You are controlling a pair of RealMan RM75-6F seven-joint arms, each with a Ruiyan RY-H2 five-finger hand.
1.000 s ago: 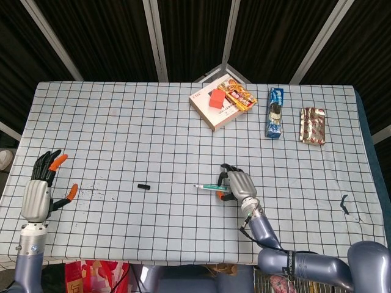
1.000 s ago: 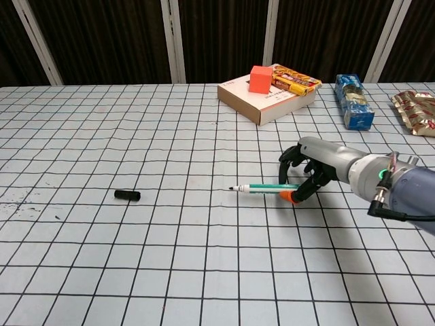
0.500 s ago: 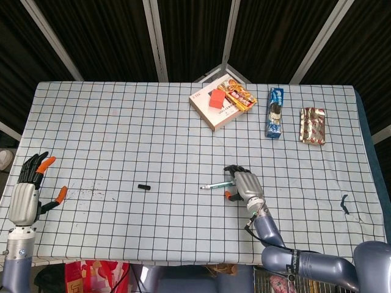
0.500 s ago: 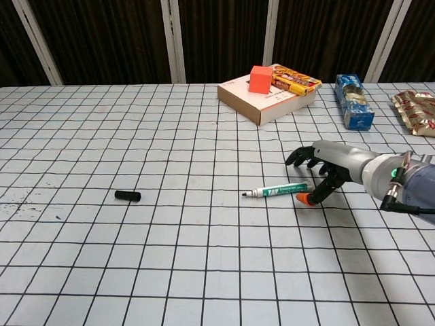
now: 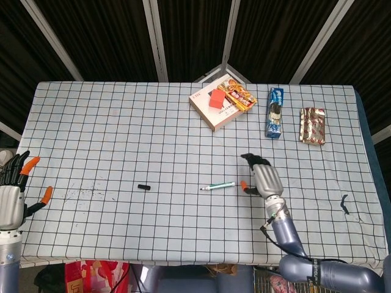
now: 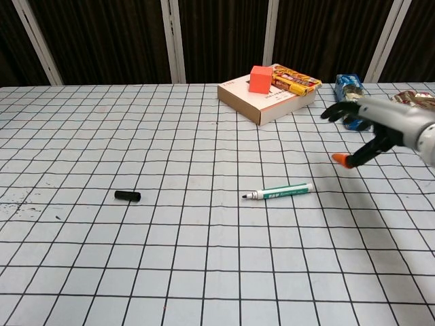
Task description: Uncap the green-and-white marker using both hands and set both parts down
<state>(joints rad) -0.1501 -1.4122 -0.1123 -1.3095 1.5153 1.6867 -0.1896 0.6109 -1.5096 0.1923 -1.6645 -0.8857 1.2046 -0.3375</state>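
Bright even overhead lighting on the worktop (image 5: 122, 122), dark backdrop behind, soft faint shadows under marker (image 6: 279, 193) and cap (image 6: 127, 196), no glare, sharp focus in both views, slight wide-angle bowing at edges

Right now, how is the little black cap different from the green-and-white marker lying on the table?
The small black cap is short, stubby and all dark; the green-and-white marker body is long, thin and two-coloured, with a bare dark tip. The cap lies farther left, the marker nearer the raised right hand. Both lie flat on the checked tablecloth, apart, with no hand touching them.
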